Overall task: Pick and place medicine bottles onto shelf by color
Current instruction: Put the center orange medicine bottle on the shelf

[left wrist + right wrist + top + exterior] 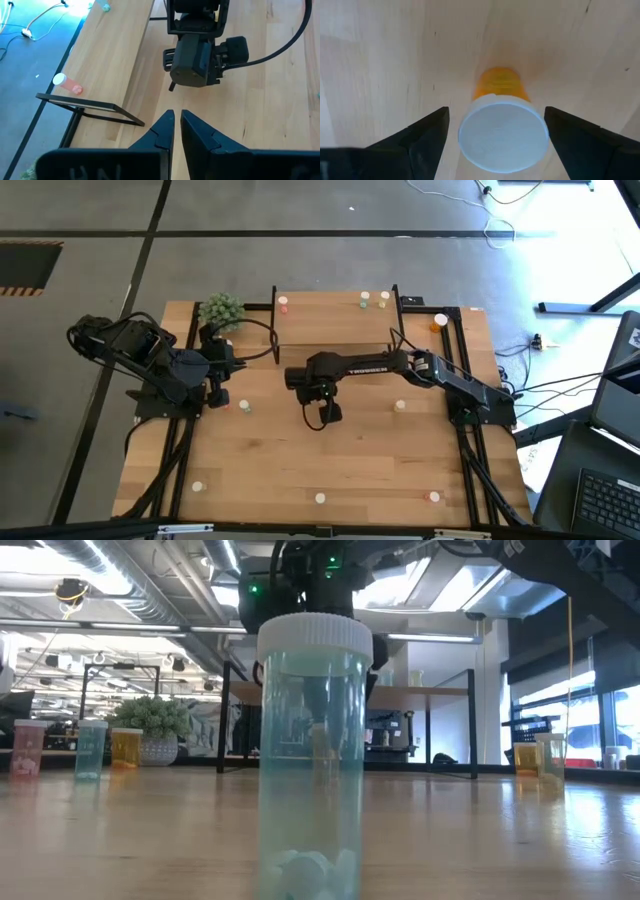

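Note:
My right gripper (495,142) is open and points down over the table's middle (322,418). Its fingers stand on either side of an orange bottle's pale cap (502,136) without touching it. The bottle stands upright on the wood and is hidden under the gripper in the high view. The shelf (335,330) stands at the far edge, with a pink-red bottle (284,305) at its left end and two pale ones (375,300) at the right. My left gripper (177,122) is shut and empty, waiting at the table's left (215,385).
Loose bottles stand around the table: red (222,404) and pale green (245,407) beside my left gripper, one at the right (400,406), several along the near edge, including a green one (315,760). An orange one (440,322) stands right of the shelf. A potted plant (221,310) sits far left.

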### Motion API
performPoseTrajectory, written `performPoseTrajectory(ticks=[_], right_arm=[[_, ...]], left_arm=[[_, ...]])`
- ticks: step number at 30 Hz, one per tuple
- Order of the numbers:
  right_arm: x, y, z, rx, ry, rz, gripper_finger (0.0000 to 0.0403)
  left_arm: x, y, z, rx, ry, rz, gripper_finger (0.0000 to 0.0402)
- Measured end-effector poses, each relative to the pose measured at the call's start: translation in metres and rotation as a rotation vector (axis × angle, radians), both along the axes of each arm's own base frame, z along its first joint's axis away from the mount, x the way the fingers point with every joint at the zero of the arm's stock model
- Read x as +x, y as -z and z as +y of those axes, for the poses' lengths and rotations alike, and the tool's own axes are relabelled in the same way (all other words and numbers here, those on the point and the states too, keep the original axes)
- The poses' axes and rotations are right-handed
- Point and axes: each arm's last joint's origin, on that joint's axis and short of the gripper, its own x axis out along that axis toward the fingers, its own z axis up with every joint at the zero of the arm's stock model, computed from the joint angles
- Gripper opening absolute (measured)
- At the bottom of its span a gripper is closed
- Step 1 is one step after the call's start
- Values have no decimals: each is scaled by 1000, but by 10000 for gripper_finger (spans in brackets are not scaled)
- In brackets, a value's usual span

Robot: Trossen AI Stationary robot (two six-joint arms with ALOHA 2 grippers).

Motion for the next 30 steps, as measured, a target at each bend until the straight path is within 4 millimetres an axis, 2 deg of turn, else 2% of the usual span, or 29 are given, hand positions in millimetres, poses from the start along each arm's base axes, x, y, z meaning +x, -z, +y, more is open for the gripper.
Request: performPoseTrajectory(ticks=[5,18,26,30], right_arm=[[1,0,0,0,1,-9,305],[3,0,0,-1,-4,-35,206],[2,-2,0,-1,-3,-23,210],[-2,-16,0,-2,13,-43,217]], left_arm=[[0,0,0,0,0,0,28],[0,0,0,0,0,0,28],[0,0,0,0,-1,0,27],[0,0,0,0,-1,0,27]])
